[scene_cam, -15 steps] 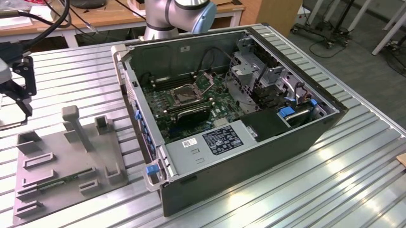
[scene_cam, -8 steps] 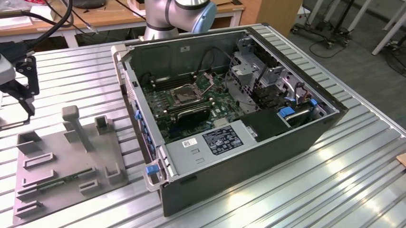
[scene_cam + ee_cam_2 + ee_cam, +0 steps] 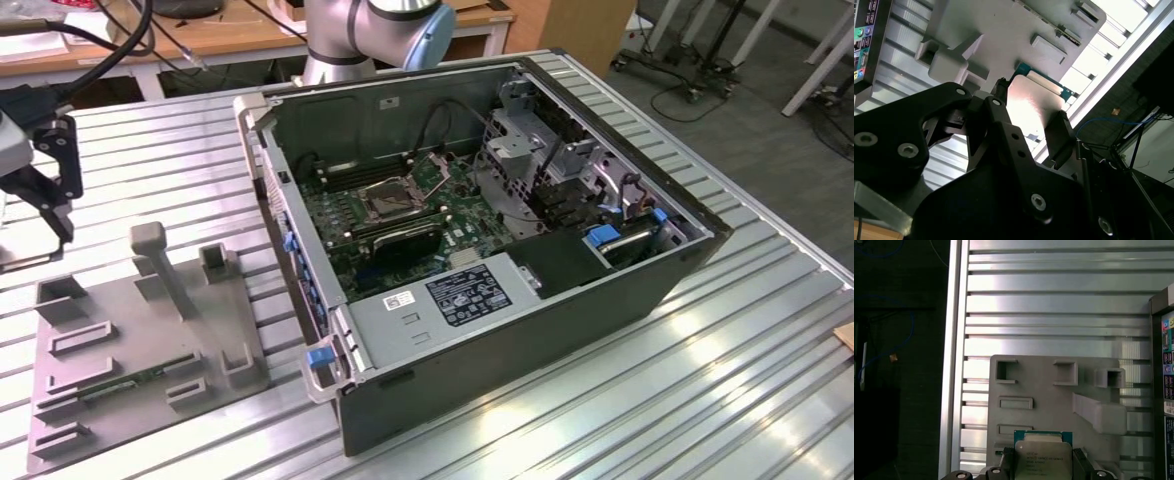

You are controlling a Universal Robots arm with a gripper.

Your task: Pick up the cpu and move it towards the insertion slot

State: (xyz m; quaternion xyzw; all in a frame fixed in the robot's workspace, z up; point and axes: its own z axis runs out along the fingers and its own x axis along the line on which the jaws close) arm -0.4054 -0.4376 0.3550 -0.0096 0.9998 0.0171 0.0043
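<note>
Over the tray point(image 3: 1054, 390), we see the gripper point(image 3: 1043, 463) pinching the cpu point(image 3: 1043, 447) by its edges, well apart from the slot point(image 3: 391, 198).

The silvery, green-edged chip point(image 3: 1043, 452) is clamped in the gripper point(image 3: 1043, 464). The dark, silver-framed socket point(image 3: 384, 197) lies at ten o'clock from the case's point(image 3: 534, 340) centre.

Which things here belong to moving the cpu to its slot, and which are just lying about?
For the job: cpu, gripped in the hand; insertion slot on the motherboard.
Lying about: grey tray; memory stick on that tray.
</note>
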